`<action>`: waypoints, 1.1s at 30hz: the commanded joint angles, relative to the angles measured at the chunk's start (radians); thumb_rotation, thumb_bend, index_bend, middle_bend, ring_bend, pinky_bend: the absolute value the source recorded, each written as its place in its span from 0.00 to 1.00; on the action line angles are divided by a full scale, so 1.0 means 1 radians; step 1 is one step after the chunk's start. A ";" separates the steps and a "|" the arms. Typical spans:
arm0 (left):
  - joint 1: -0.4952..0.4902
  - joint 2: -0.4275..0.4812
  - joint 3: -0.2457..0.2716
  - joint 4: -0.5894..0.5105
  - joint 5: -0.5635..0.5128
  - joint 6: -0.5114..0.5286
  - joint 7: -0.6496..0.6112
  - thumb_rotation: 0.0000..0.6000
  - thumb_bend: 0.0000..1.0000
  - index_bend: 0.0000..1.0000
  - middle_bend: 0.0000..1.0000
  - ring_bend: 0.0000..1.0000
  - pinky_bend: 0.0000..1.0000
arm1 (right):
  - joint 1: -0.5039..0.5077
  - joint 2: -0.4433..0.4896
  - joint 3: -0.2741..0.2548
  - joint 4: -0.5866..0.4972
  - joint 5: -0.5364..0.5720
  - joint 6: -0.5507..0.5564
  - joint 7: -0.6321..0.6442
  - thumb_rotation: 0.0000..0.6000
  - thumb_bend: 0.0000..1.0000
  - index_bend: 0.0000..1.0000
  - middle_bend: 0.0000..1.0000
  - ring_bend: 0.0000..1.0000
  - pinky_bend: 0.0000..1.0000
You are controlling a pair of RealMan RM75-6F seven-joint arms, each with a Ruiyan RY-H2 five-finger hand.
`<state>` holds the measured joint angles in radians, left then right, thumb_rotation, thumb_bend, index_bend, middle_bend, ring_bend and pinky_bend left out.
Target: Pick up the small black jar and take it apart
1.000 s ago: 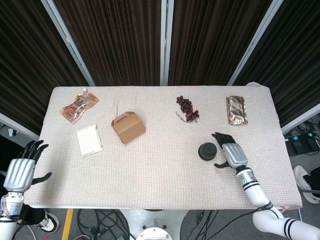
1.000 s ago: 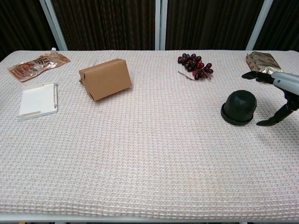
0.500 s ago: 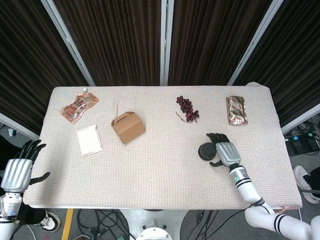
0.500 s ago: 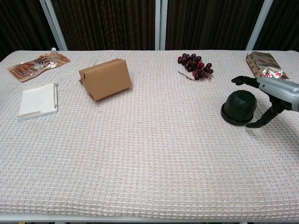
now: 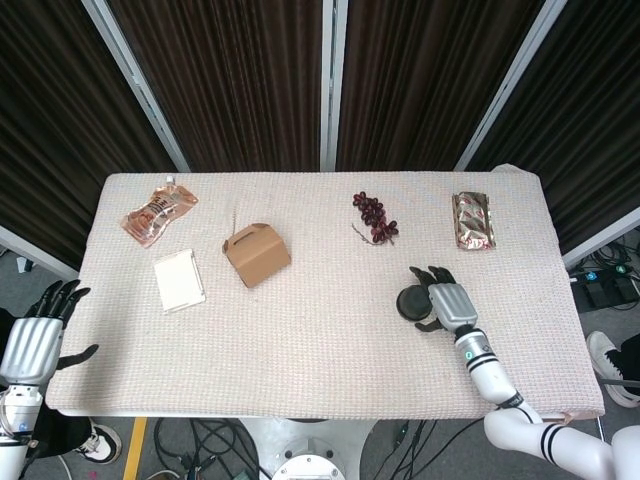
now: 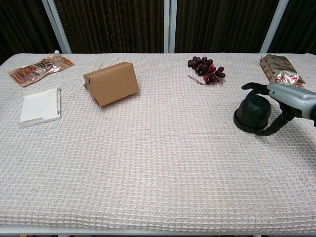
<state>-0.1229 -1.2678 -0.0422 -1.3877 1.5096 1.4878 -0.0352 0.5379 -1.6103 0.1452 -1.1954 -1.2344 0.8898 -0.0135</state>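
The small black jar (image 5: 409, 303) (image 6: 252, 114) stands upright on the cloth at the right side of the table. My right hand (image 5: 448, 305) (image 6: 285, 98) is right beside it on its right. The fingers (image 6: 254, 86) curve over the jar's far top edge and the thumb (image 6: 270, 130) reaches along its near base. The jar rests on the table and I cannot tell whether the hand is touching it. My left hand (image 5: 32, 342) hangs off the table's left edge with fingers spread, holding nothing; it shows only in the head view.
A brown paper box (image 5: 256, 254) (image 6: 111, 83) sits left of centre. A bunch of grapes (image 5: 375, 217) (image 6: 205, 69) and a foil packet (image 5: 473, 220) (image 6: 280, 69) lie behind the jar. A white flat box (image 5: 179, 280) and an orange pouch (image 5: 158, 212) are far left.
My right hand has slid left up to the jar, its fingers now curving over the top and the thumb nearing the base. My left hand has barely moved.
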 commanded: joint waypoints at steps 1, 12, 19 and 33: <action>0.000 0.000 0.000 -0.001 0.000 0.000 0.000 1.00 0.02 0.16 0.11 0.08 0.31 | 0.002 -0.002 0.000 0.002 0.000 0.000 0.003 1.00 0.04 0.00 0.17 0.00 0.00; -0.001 -0.002 0.001 0.002 0.000 -0.005 0.001 1.00 0.02 0.16 0.11 0.08 0.31 | 0.009 -0.004 -0.001 0.011 0.003 -0.012 0.022 1.00 0.09 0.00 0.19 0.00 0.00; -0.001 0.000 0.001 0.001 -0.001 -0.006 0.000 1.00 0.02 0.16 0.11 0.08 0.31 | 0.010 -0.006 -0.003 0.016 0.007 -0.016 0.029 1.00 0.09 0.00 0.22 0.00 0.00; -0.001 0.002 -0.001 -0.002 -0.002 -0.007 0.001 1.00 0.02 0.16 0.11 0.08 0.31 | 0.011 -0.010 0.001 0.021 0.013 -0.007 0.021 1.00 0.12 0.01 0.30 0.00 0.00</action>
<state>-0.1237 -1.2663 -0.0428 -1.3896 1.5080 1.4809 -0.0340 0.5493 -1.6203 0.1456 -1.1744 -1.2212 0.8828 0.0076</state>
